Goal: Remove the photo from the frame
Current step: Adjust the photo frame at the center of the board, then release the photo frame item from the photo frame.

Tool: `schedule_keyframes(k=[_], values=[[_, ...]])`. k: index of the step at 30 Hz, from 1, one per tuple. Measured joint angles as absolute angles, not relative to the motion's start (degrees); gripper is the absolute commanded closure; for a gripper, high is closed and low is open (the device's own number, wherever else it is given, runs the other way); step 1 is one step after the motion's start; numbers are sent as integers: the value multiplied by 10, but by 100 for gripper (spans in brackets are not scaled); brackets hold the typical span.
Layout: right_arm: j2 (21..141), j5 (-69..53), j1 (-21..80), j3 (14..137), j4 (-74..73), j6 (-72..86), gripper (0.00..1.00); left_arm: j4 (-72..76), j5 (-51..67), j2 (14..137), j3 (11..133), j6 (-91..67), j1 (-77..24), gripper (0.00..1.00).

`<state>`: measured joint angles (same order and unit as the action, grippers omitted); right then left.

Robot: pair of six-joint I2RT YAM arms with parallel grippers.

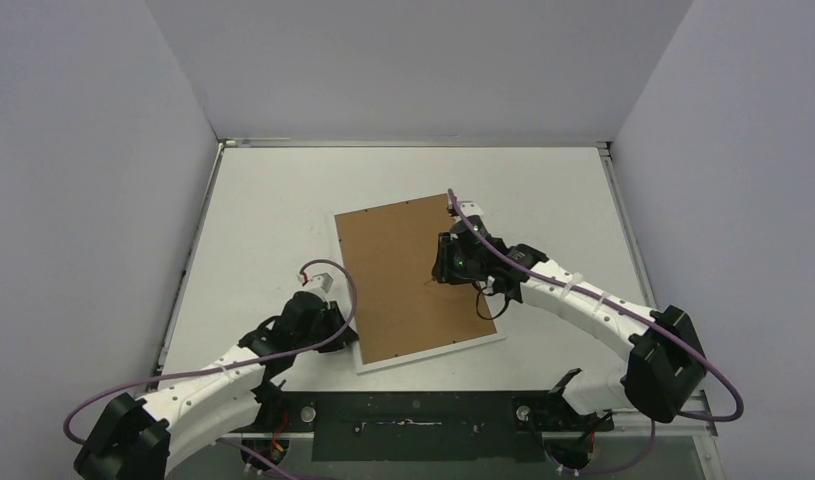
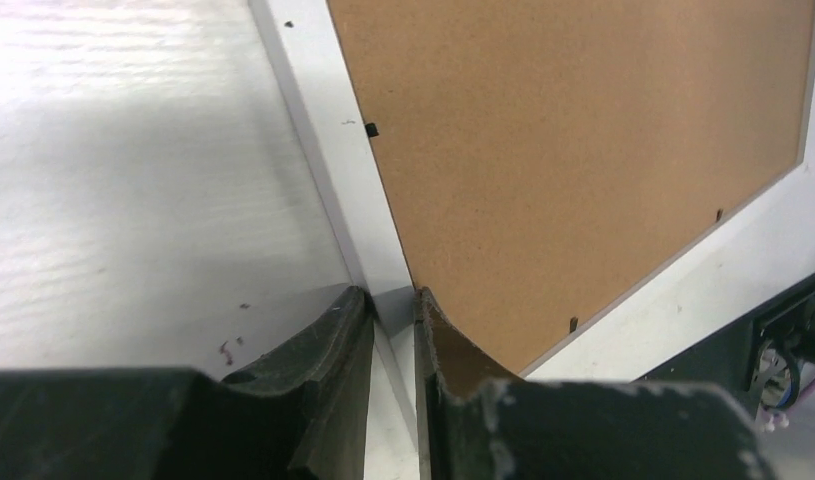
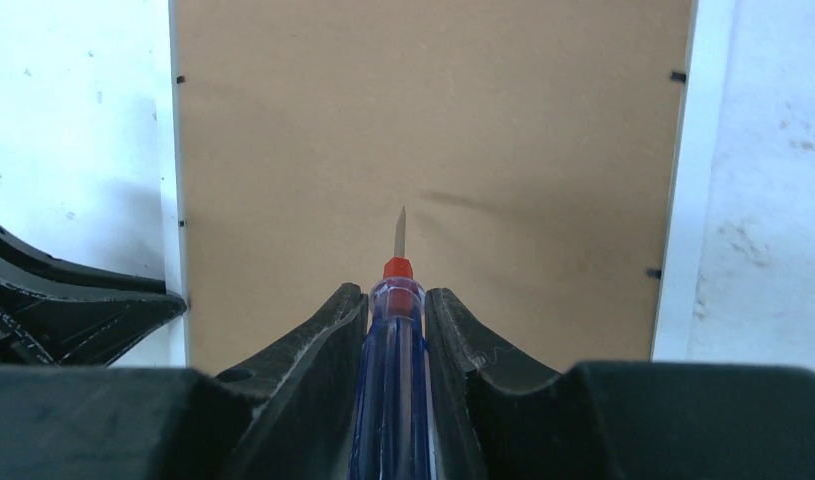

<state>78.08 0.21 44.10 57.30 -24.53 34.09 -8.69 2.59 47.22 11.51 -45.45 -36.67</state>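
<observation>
Frame lies back-up. Left gripper pinches its white edge; right gripper clasps a screwdriver over the brown back

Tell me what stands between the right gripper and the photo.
The brown fibreboard backing board, held by small black tabs along the flat white-bordered picture frame, covers the whole back. The photo itself does not show; the right gripper aims its red-and-blue screwdriver at that board.
</observation>
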Motion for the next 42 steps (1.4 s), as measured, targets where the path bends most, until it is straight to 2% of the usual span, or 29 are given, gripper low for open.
schedule_keyframes(k=[8, 9, 10, 12, 17, 21, 24, 28, 31, 40, 42], values=[[692, -72, 350, 515, -235, 341, 100, -23, 98, 572, 152, -378, -368, 100], [687, -80, 343, 513, -233, 341, 100, -18, 106, 580, 156, -367, -370, 95], [684, -84, 339, 511, -232, 341, 100, -18, 111, 585, 158, -361, -372, 83], [682, -95, 334, 508, -230, 341, 100, -19, 119, 588, 164, -351, -373, 68], [683, -118, 331, 506, -227, 338, 100, -55, 112, 557, 182, -349, -375, 37], [688, -132, 329, 506, -225, 336, 100, -89, 63, 505, 210, -364, -372, 30], [697, -140, 326, 506, -222, 336, 100, -103, 32, 517, 252, -376, -354, 31], [709, -145, 326, 506, -215, 337, 100, -110, 10, 608, 319, -399, -305, 39], [712, -150, 326, 506, -212, 337, 100, -116, -3, 681, 349, -411, -283, 39], [712, -158, 325, 506, -202, 339, 100, -136, -27, 793, 396, -419, -286, 40], [712, -159, 325, 506, -202, 339, 100, -136, -35, 815, 406, -419, -293, 43]])
